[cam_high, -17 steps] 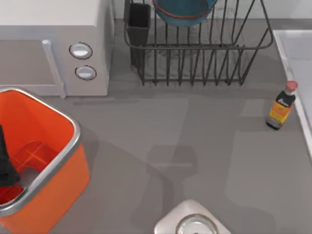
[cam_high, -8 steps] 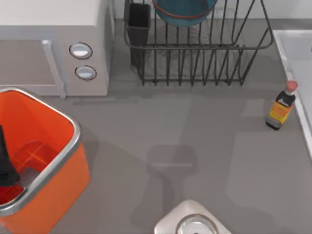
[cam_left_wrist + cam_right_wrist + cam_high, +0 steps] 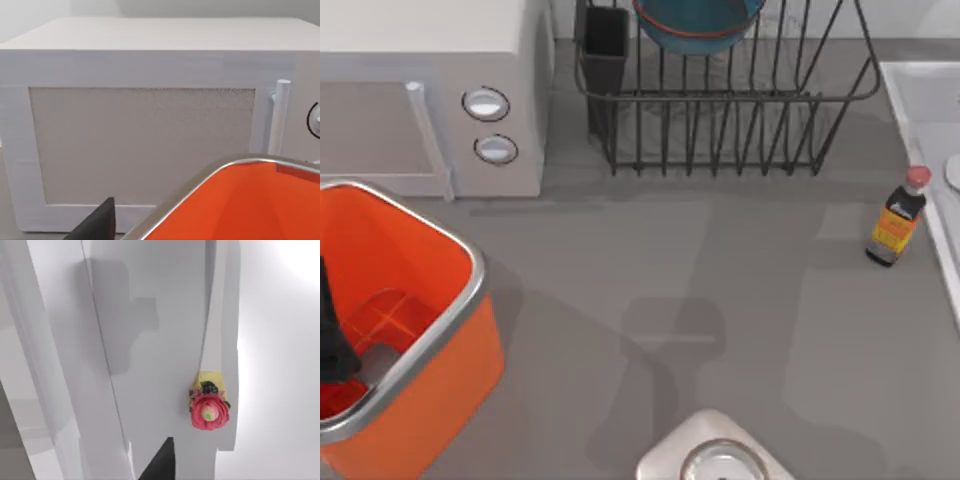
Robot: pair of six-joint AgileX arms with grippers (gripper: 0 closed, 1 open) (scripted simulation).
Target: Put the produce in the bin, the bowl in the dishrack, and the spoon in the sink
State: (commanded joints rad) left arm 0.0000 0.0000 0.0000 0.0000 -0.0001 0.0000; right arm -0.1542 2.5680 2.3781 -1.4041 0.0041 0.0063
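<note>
Left gripper (image 3: pixel 332 335): we find it inside the bin (image 3: pixel 440 340); finger spread cannot tell
Bowl (image 3: pixel 698 22): we see it in the dishrack (image 3: pixel 720 100)
Sink (image 3: pixel 925 110): table's right edge

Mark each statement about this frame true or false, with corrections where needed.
1. The round blue-teal bowl sits in the dark grey wire dishrack. True.
2. The bright orange plastic bin stands at the table's right side. False: it stands at the left, in front of the white microwave.
3. A small dark bottle with a yellow label and red cap lies on its side inside the bin. False: it stands upright on the grey table, beside the edge of the pale white sink.
4. The left gripper is inside the bin. True.
5. The microwave's door is shut. True.
</note>
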